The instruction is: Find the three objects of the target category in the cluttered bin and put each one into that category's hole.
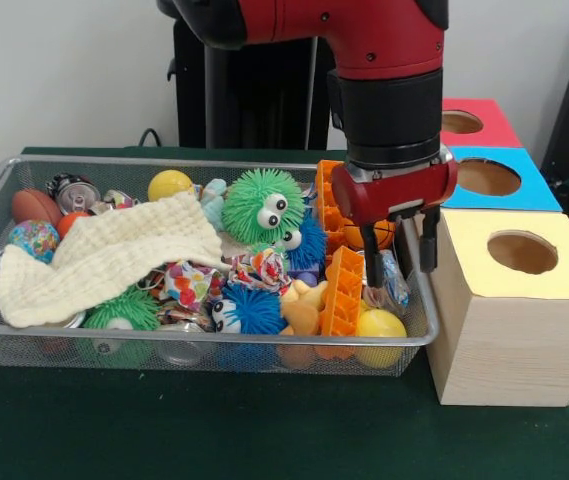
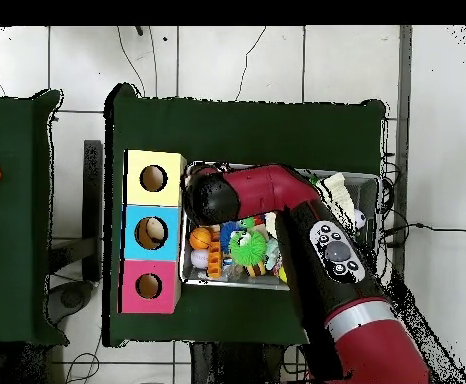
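Note:
The cluttered bin (image 1: 194, 341) is a wide silver wire-mesh basket full of toys; it also shows in the overhead view (image 2: 235, 283). My gripper (image 1: 399, 256) hangs open over the bin's right end, fingers pointing down just above the clutter, with nothing between them. An orange ball (image 1: 384, 236) lies behind the fingers. The hole (image 1: 489, 177) in the blue-topped wooden box is just right of and behind the gripper; it also shows in the overhead view (image 2: 151, 232). In the overhead view the arm's black wrist (image 2: 207, 200) hides the gripper.
A yellow-topped box (image 1: 522, 290) stands nearest the camera and a red-topped box (image 1: 484, 120) farthest. In the bin lie a cream cloth (image 1: 104, 255), a green fuzzy ball with eyes (image 1: 263, 205), a blue fuzzy ball (image 1: 254, 310), orange plastic grids (image 1: 344, 290), yellow balls and a can.

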